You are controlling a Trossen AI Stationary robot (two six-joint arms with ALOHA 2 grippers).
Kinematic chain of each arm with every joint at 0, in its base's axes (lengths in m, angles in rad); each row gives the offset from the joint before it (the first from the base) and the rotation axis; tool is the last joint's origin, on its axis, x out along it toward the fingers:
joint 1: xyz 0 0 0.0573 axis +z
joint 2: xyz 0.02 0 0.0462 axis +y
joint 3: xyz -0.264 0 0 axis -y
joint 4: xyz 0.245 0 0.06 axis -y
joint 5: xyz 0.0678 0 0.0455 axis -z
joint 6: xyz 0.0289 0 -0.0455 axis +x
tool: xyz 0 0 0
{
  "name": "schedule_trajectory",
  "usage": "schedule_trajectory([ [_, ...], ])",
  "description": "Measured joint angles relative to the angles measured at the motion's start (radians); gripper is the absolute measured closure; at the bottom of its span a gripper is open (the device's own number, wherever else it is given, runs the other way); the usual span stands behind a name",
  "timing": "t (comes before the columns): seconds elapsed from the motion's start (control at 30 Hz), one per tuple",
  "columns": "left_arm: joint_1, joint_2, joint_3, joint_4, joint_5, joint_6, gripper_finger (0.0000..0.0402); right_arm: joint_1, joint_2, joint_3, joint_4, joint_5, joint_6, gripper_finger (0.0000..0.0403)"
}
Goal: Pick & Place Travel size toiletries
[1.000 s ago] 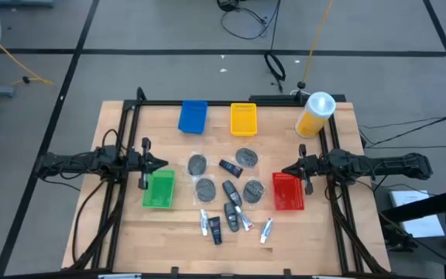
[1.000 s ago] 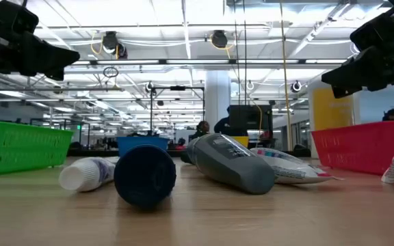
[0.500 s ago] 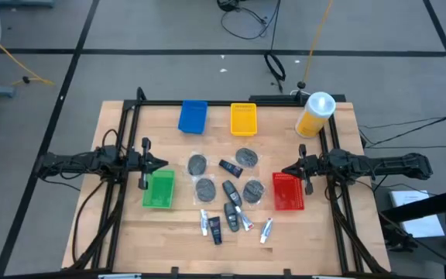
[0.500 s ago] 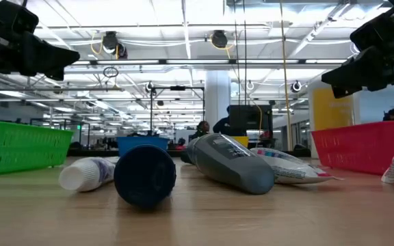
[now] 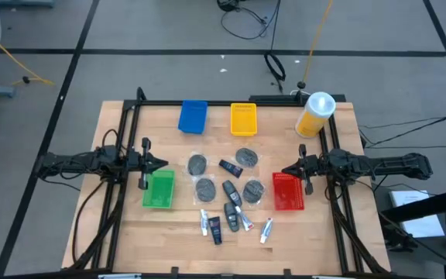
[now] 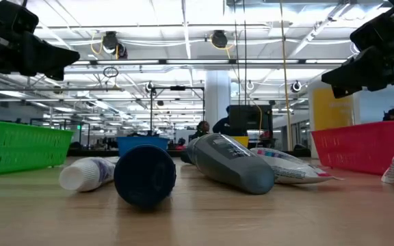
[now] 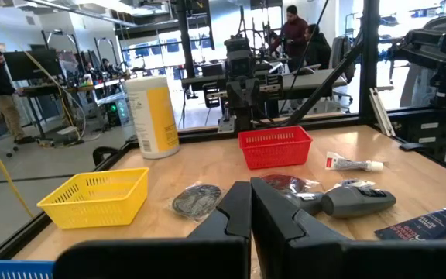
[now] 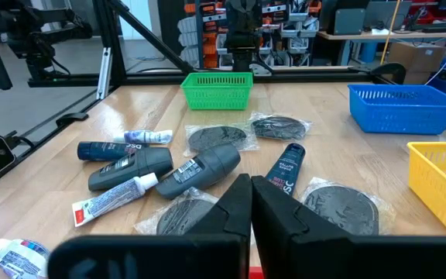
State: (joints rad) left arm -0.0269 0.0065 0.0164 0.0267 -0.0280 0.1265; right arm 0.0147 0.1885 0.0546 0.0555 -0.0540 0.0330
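Observation:
The toiletries lie loose in the middle of the table: round grey discs (image 5: 198, 163), a black oblong piece (image 5: 229, 165), dark grey-blue mini bottles (image 5: 231, 191) and small white tubes (image 5: 266, 229). In the right wrist view I see the discs (image 8: 216, 136), bottles (image 8: 200, 170) and a white tube (image 8: 114, 197) flat on the wood. My left gripper (image 5: 163, 163) is shut and hovers above the table's left side, over the green tray. My right gripper (image 5: 283, 171) is shut above the red tray. Neither touches anything.
A green tray (image 5: 159, 189) sits left, a red tray (image 5: 288, 191) right, a blue tray (image 5: 193, 116) and a yellow tray (image 5: 243, 118) at the far edge. A big yellow bottle with white cap (image 5: 315, 114) stands at the far right corner. People stand in the room beyond.

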Motion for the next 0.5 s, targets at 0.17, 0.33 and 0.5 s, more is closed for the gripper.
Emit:
schedule_trajectory([
  [0.17,0.0,0.0,0.0,0.0,0.0,0.0,0.0401,0.0,0.0,0.0,0.0,0.0,0.0,0.0403],
  [0.33,0.0,0.0,0.0,0.0,0.0,0.0,0.0401,0.0,0.0,0.0,0.001,0.018,-0.018,0.0403],
  [0.5,0.0,0.0,0.0,0.0,0.0,0.0,0.0401,0.0,0.0,0.0,0.055,0.053,0.002,0.0403],
])
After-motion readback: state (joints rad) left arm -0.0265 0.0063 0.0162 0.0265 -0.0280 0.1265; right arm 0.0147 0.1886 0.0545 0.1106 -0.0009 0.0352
